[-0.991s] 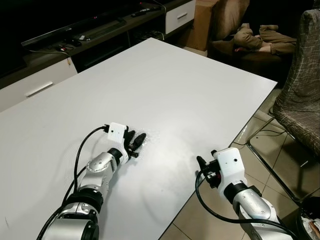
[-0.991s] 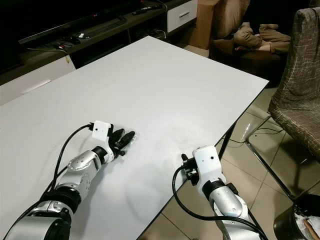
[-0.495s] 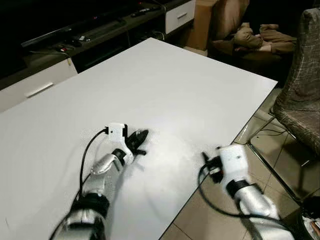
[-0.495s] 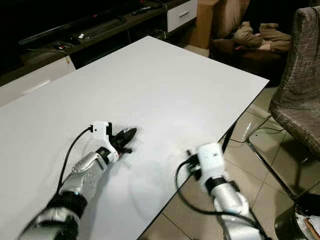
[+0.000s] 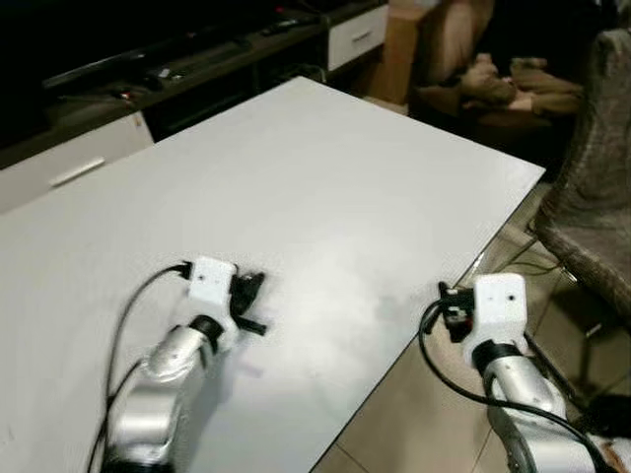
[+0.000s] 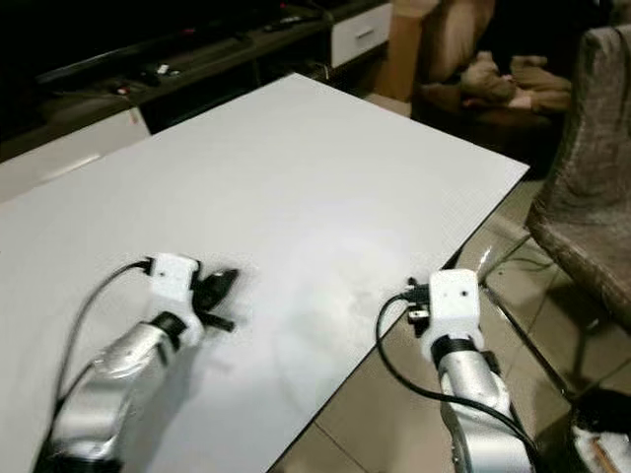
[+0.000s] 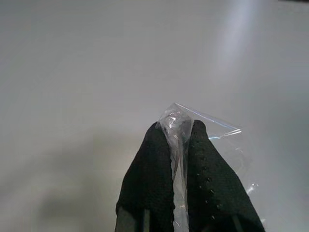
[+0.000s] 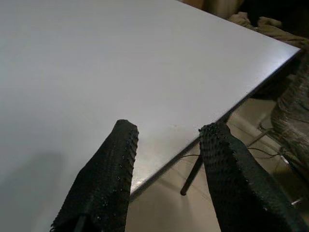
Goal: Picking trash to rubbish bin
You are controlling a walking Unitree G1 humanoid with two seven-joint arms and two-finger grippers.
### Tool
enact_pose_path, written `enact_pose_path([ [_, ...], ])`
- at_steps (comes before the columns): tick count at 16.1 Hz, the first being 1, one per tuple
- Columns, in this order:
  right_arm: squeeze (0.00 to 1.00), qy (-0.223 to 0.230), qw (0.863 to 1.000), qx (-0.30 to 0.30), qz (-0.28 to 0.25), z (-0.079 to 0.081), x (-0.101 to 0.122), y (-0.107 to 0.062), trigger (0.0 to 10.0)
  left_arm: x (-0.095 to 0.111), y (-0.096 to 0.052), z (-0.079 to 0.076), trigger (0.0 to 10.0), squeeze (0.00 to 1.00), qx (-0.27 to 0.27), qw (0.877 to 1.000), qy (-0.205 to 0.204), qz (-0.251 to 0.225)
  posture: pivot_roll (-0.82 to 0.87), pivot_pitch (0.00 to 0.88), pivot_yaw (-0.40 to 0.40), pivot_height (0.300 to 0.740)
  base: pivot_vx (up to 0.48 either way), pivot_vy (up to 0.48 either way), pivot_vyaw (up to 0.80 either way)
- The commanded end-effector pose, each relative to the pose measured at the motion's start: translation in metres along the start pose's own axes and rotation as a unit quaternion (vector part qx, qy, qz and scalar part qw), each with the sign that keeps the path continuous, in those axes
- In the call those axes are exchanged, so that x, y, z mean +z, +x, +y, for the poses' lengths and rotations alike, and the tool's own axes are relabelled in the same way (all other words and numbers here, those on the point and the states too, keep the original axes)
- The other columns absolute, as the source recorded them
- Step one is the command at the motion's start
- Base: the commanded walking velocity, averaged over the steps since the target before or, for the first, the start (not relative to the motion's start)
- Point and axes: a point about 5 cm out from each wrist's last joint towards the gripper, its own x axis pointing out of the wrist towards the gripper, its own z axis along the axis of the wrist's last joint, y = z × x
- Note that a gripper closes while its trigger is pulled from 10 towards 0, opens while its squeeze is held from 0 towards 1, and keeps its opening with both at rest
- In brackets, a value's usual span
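1. From my head, looking down: my left pincer (image 5: 246, 296) sits low over the white worktop (image 5: 325, 177), near its front edge. The view is blurred, so from here I cannot make out the trash itself. My right pincer (image 6: 419, 301) hangs over the worktop's right-hand edge, above the tiled floor (image 6: 385, 414). At the bottom right corner a dark round rim (image 6: 592, 443) with something pale inside looks to me like the rubbish bin, though I cannot be sure.

2. Along my left wrist: my two black fingertips (image 7: 154, 159) are pressed together on a scrap of clear plastic film (image 7: 181, 130). It is pinched upright in the seam between them, a crumpled peak poking past the tips and a loose flap trailing off to one side over the worktop.

3. Along my right wrist: those fingers (image 8: 116, 164) stand spread with nothing between them, pointing across the worktop's edge toward a table leg and a cable on the floor.

4. How I judge the step: the film is caught, so carrying comes next. It is thin and slippery; I should keep the squeeze firm, lift straight off the surface so the flap does not drag, and swing gently toward the bin at my right.
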Motion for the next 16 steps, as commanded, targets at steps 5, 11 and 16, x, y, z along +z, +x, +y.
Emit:
enact_pose_path([
  [5,0.0,-0.011,0.997,0.076,0.026,0.017,-0.002,0.002,10.0,0.028,-0.015,-0.007,10.0,0.0,0.059,0.998,0.021,-0.03,-0.04,0.034,-0.071,0.74,0.0,0.0,-0.73],
  [11,0.0,-0.019,0.996,0.059,0.07,0.007,-0.005,-0.002,10.0,0.042,-0.012,-0.019,10.0,0.0,0.025,0.997,0.059,-0.04,-0.09,0.036,-0.052,0.74,0.0,-0.134,0.0],
  [16,0.0,0.007,0.996,0.046,0.08,0.001,-0.002,-0.01,10.0,0.046,-0.005,-0.024,10.0,0.0,0.007,0.997,0.063,-0.04,-0.12,0.041,-0.026,0.74,0.0,-0.48,0.0],
])
